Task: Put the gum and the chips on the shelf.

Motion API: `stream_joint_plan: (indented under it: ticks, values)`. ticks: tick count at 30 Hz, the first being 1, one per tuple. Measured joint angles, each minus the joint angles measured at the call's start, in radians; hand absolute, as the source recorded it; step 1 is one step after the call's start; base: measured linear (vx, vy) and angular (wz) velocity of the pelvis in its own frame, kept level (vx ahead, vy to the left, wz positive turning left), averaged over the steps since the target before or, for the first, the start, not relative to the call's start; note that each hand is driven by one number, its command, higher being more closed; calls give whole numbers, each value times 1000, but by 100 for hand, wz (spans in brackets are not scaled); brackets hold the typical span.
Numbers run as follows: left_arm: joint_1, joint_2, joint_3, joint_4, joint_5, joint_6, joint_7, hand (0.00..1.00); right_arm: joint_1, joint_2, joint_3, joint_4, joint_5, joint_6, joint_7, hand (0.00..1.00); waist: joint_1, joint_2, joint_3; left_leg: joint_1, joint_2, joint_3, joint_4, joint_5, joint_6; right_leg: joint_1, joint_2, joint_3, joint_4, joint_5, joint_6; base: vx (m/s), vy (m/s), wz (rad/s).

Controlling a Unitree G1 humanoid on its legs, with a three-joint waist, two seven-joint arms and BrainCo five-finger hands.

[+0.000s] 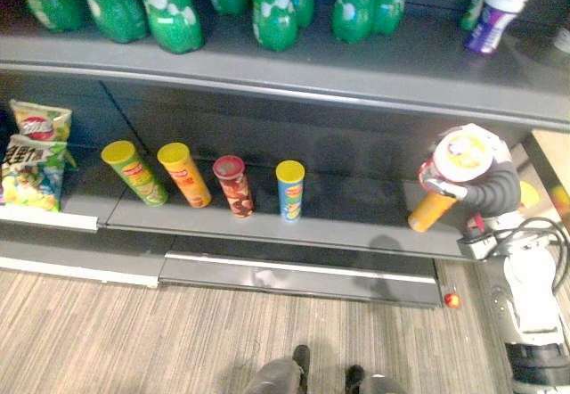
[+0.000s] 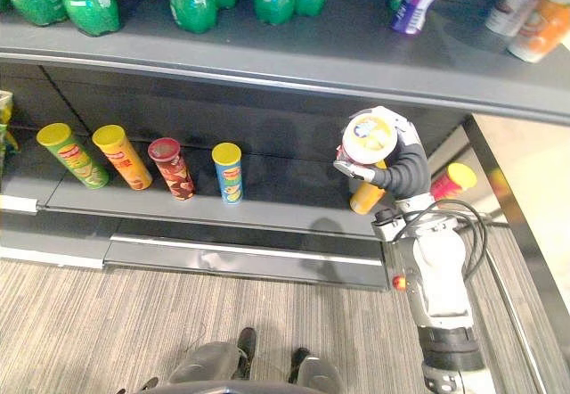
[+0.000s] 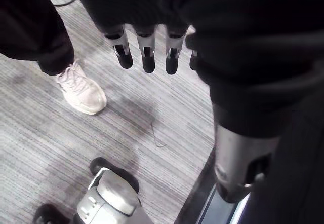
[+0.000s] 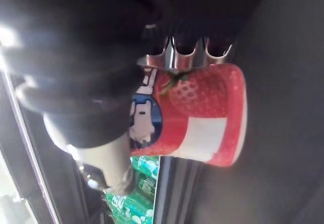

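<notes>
My right hand point(image 2: 403, 169) is shut on a red gum tub point(image 2: 369, 139) with a white lid, held in front of the right end of the lower shelf point(image 1: 267, 220). In the right wrist view the fingers point(image 4: 187, 57) curl over the tub point(image 4: 202, 112), which has a strawberry print. Just under the hand an orange chips can point(image 1: 429, 211) stands on the shelf. Several more chips cans stand in a row there: green point(image 1: 134, 173), orange point(image 1: 184, 175), red point(image 1: 234, 184) and blue point(image 1: 289, 190). My left hand point(image 3: 147, 51) hangs over the floor with straight fingers, holding nothing.
Green bottles point(image 1: 169, 6) line the upper shelf, and two gum bottles point(image 1: 494, 15) stand at its right. Chip bags point(image 1: 36, 158) fill the lower shelf's far left. A pink can point(image 2: 450, 180) lies right of my hand. A person's shoe point(image 3: 81, 89) is on the carpet.
</notes>
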Motion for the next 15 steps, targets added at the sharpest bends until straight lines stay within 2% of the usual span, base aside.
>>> stream_joint_plan:
  ticks: [7,9,10,15]
  values:
    - [0,-44,32,-5,-7,-25,6,0,-25,-2,51,30,5,9,24,100,-3,-3,-23,39,36,9,-96,29,-49,34,36,-10,-69,28,-32,46,-136,-3]
    - [0,-45,42,-3,-7,-25,8,0,-33,-2,50,38,5,19,23,100,-8,-2,-26,51,55,52,-122,27,-46,36,39,-7,-76,32,-33,-30,-73,-5]
    - [0,-45,46,-4,-7,-27,8,0,-35,-2,50,38,4,25,18,100,-22,-2,-28,52,67,86,-127,33,-46,37,39,-14,-76,32,-33,-29,-48,9]
    - [-2,-44,46,-4,-6,-29,8,0,-36,-2,50,40,-3,49,7,100,-34,-3,-36,104,63,98,-220,89,-53,47,35,-14,-79,36,-26,-5,-9,1]
